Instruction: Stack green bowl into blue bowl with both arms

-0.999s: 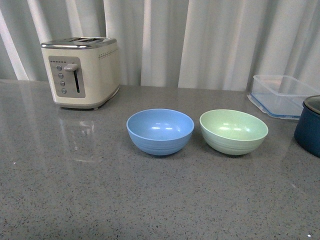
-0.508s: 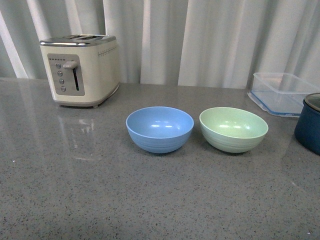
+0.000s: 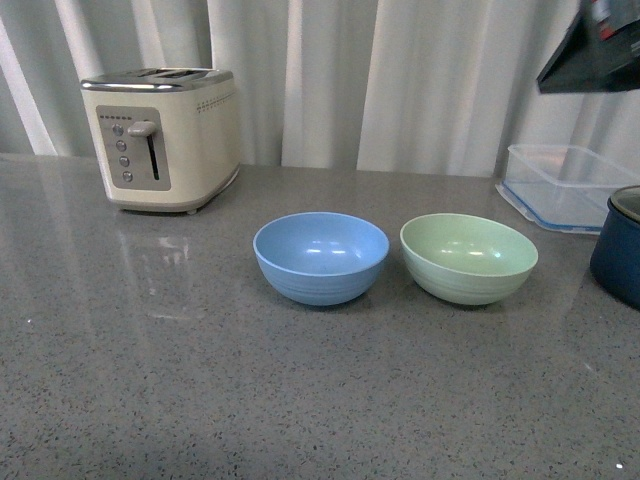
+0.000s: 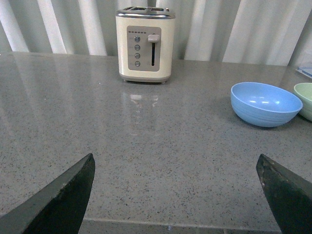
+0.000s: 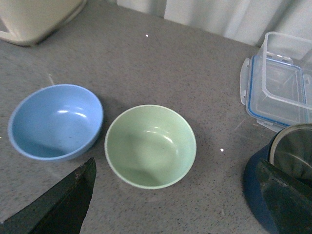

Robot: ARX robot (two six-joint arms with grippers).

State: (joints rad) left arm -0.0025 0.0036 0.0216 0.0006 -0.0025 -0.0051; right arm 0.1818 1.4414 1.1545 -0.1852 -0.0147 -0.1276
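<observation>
We see the right arm (image 3: 598, 55) newly enter the front view; the bowls are unmoved. The right fingers (image 5: 58, 207) gape wide, with the round pale-green matte bowl (image 5: 150, 146) between them and the round sky-blue matte bowl (image 5: 54, 122) beside one finger. The left fingers (image 4: 58, 200) are wide, empty and well apart. We judge the approach has begun.

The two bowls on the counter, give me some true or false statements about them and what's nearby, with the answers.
1. The green bowl sits inside the blue bowl. False: they stand side by side, apart, on the counter.
2. Both bowls are empty. True.
3. The toaster stands behind the blue bowl, to its left. True.
4. The right tool is shut on the green bowl. False: it is open, raised clear of the bowl, holding nothing.
5. A dark pot stands right of the green bowl. True.
</observation>
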